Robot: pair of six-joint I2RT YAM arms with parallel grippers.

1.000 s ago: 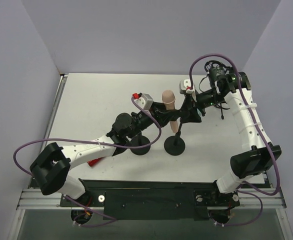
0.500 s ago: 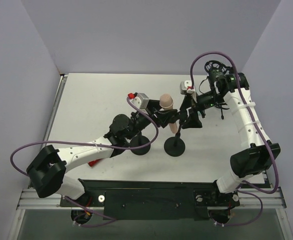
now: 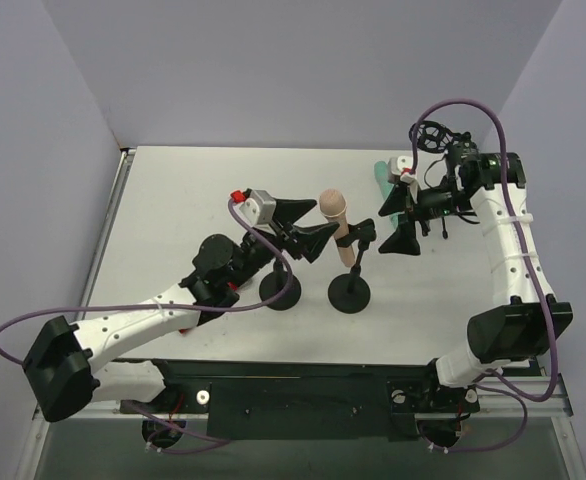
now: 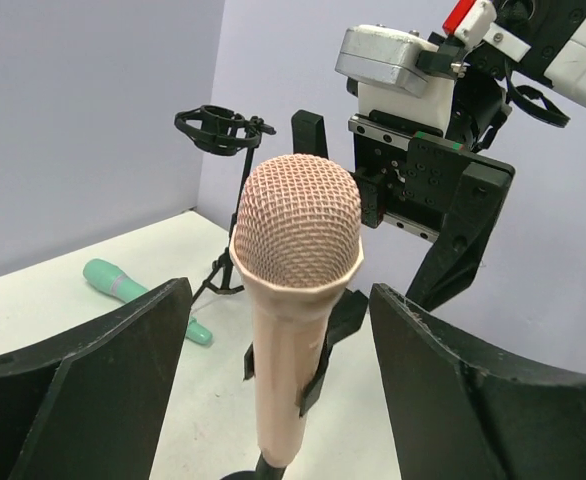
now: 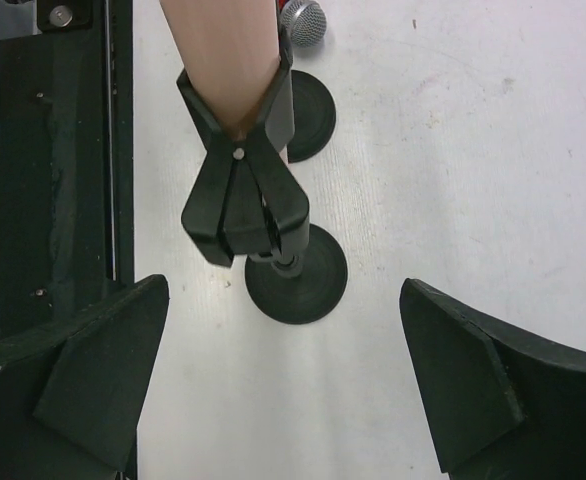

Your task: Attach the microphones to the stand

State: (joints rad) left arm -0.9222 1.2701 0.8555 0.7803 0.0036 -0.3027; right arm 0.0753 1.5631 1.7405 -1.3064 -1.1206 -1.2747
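The pale pink microphone (image 3: 335, 216) stands head-up in the black clip (image 3: 356, 236) of the middle stand (image 3: 350, 293). In the left wrist view this pink microphone (image 4: 293, 300) is held only by the clip (image 4: 335, 335). My left gripper (image 3: 308, 225) is open just left of it, with the jaws apart on either side and touching nothing. My right gripper (image 3: 398, 217) is open to the right of the clip, also empty. The teal microphone (image 4: 123, 288) lies on the table at the back right. Only the silver mesh head (image 5: 303, 20) and bits of the body of the red microphone show, near the second stand's base.
A second round stand base (image 3: 278, 290) sits left of the middle stand, partly under my left arm. A tripod stand with a ring shock mount (image 3: 431, 135) stands at the back right corner. Grey walls close in three sides, and a black panel (image 3: 303, 385) runs along the near edge.
Both grippers have opened and drawn away from the pink microphone, the left one to the left and the right one to the right. The microphone stays in the clip.
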